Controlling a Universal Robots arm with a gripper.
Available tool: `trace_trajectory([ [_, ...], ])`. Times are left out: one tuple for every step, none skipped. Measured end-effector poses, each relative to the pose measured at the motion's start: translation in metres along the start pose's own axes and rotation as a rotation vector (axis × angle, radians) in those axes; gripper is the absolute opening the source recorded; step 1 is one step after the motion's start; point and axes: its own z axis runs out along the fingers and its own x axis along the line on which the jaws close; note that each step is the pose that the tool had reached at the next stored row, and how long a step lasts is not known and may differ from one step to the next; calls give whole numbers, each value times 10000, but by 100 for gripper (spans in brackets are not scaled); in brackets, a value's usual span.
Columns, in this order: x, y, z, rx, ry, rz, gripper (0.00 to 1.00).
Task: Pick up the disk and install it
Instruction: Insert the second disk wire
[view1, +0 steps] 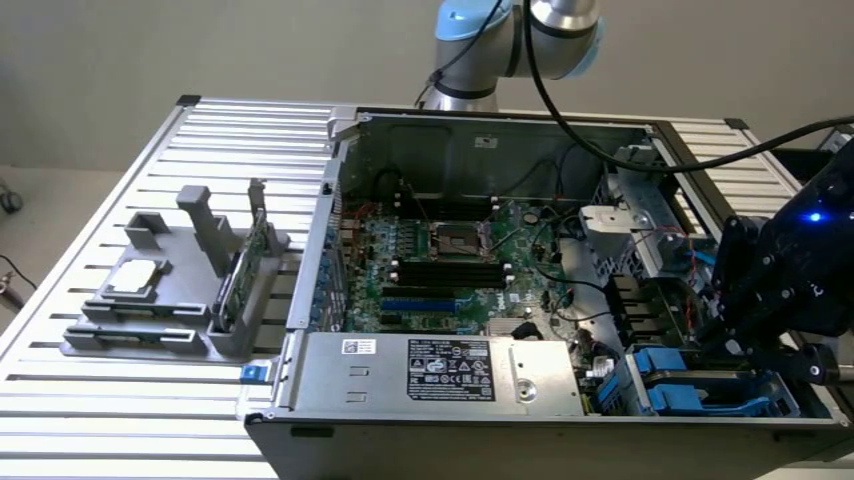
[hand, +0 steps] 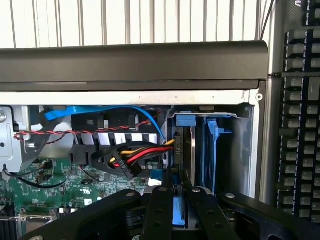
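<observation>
gripping the disk (hand: 181, 212) by its blue-framed edge, the gripper (hand: 177, 200) holds it at the drive bay (hand: 200, 145) in the computer case's (view1: 441, 415) corner, beside the motherboard (view1: 441, 260).

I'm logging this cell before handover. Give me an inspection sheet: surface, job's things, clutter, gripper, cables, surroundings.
Surface: slatted metal table, carrying an open computer case.
Job's things: silver-grey disk in blue plastic rails, between the gripper's fingers at the drive bay; blue-railed drive bay at the case's corner on the exterior view's right.
Clutter: grey plastic fixture holding a small silver square drive and an upright green circuit card.
Gripper: black gripper, shut on the disk.
Cables: red, yellow and black wire bundle; blue cable; black cable over the case.
Surroundings: black keyboard beside the case.
</observation>
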Motion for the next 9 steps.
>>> trace_trajectory([
  [0, -1, 7, -3, 2, 36, 17],
  [-1, -1, 12, -7, 4, 72, 17],
  [-1, -2, 17, -9, 7, 109, 17],
  [-2, -3, 21, -12, 9, 140, 17],
  [-2, -3, 23, -14, 10, 165, 17],
  [-2, -3, 26, -15, 15, 182, 17],
  [-3, -3, 29, -16, 19, 195, 17],
  [-3, -3, 31, -17, 24, 208, 17],
  [-3, -3, 34, -18, 32, 220, 17],
])
